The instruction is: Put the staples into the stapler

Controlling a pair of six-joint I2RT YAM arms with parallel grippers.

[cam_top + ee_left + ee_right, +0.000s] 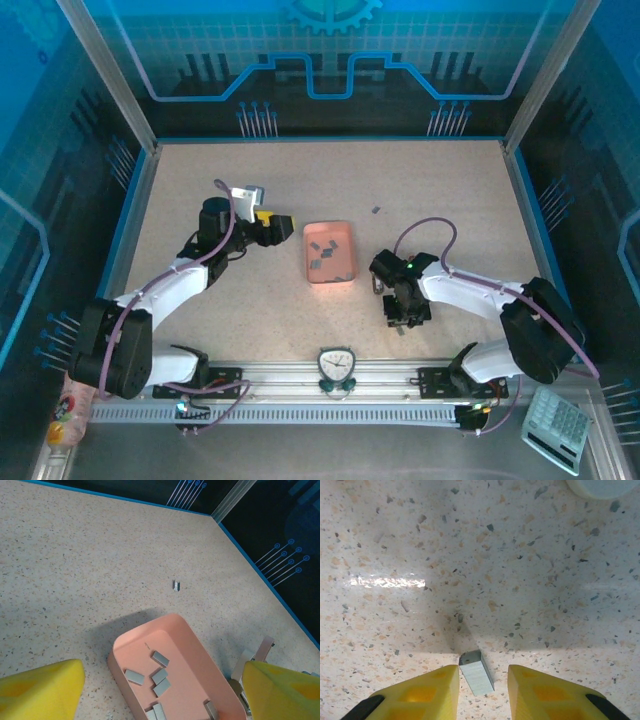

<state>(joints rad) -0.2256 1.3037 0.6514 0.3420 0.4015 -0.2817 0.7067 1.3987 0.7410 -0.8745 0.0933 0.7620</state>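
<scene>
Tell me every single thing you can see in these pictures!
Speckled beige table: 1, beige, between the blue walls.
Pink rectangular plastic tray: 1, pink, middle of the table.
Dark grey staple strips: several, grey, inside the tray.
Single grey staple strip: 1, grey, on the table to the near right of the tray.
Tiny dark grey piece: 1, on the table beyond the tray.
White round dial: 1, white, on the near rail.
Pale calculator: 1, near right corner.
Left gripper: 1, yellow fingers, open, left of the tray.
Right gripper: 1, yellow fingers, open, either side of the single strip without touching it.
</scene>
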